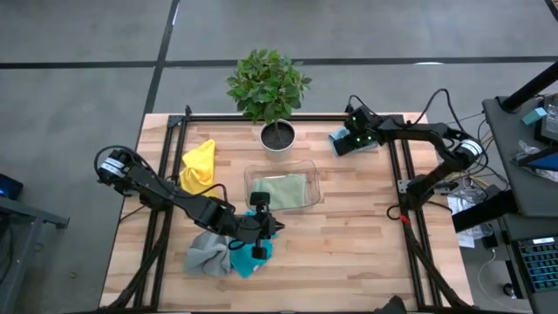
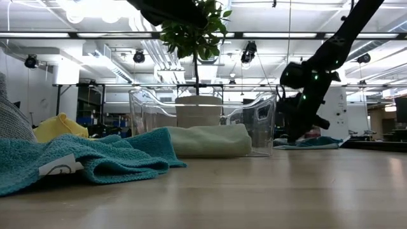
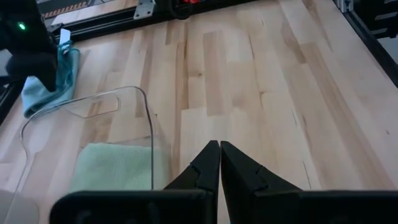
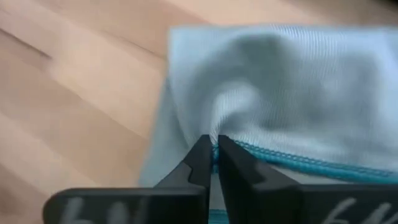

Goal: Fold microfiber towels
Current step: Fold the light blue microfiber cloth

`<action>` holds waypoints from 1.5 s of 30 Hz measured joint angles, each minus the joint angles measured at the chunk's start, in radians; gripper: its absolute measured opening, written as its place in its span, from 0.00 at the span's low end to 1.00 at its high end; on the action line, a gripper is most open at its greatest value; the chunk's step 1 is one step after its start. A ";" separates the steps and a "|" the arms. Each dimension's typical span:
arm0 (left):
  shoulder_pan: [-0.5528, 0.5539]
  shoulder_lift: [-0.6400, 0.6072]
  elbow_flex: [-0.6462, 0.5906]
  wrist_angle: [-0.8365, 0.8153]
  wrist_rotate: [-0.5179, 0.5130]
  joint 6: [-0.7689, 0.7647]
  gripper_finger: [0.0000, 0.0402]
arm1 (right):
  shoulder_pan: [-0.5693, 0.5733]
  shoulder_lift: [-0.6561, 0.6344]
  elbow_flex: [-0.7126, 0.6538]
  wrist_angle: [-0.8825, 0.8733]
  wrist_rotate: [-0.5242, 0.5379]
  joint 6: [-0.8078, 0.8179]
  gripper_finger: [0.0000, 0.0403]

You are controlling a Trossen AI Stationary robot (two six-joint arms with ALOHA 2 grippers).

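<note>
i'm working over the wooden table (image 1: pixel 349 227), where the clear tray (image 1: pixel 307 164) is sitting mid-table and holding the sage green towel (image 1: pixel 284 189), already folded flat. the potted plant (image 1: pixel 270 87) is standing just behind the tray. the yellow towel (image 1: pixel 199 166) is lying bunched near the left rail, and the grey towel (image 1: pixel 206 251) and teal towel (image 1: pixel 253 258) are heaped together at the front left. my left gripper (image 3: pixel 219 163) is hovering above that heap, clenched on nothing. my right gripper (image 4: pixel 214 160) is at the far right corner, pinching the hem of the light blue towel (image 4: pixel 292 93). to do this step well, i judge i should be lifting slowly, keeping the pinch on the stitched edge so the cloth is hanging open rather than bunching
</note>
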 joint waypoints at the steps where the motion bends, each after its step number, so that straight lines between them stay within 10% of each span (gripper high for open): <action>1: 0.000 0.001 0.000 0.001 -0.001 0.000 0.00 | 0.007 -0.025 0.000 0.001 -0.001 0.003 0.03; 22: 0.109 0.003 0.000 0.171 -0.145 0.093 0.01 | 0.464 -0.845 0.024 -0.002 -0.001 0.101 0.02; 38: 0.134 0.001 0.005 0.375 -0.126 0.227 0.37 | 0.855 -0.853 0.081 0.052 -0.326 -0.049 0.02; 45: 0.132 0.010 0.001 0.369 -0.064 0.224 0.39 | 0.878 -0.838 0.082 -0.085 0.004 -0.008 0.02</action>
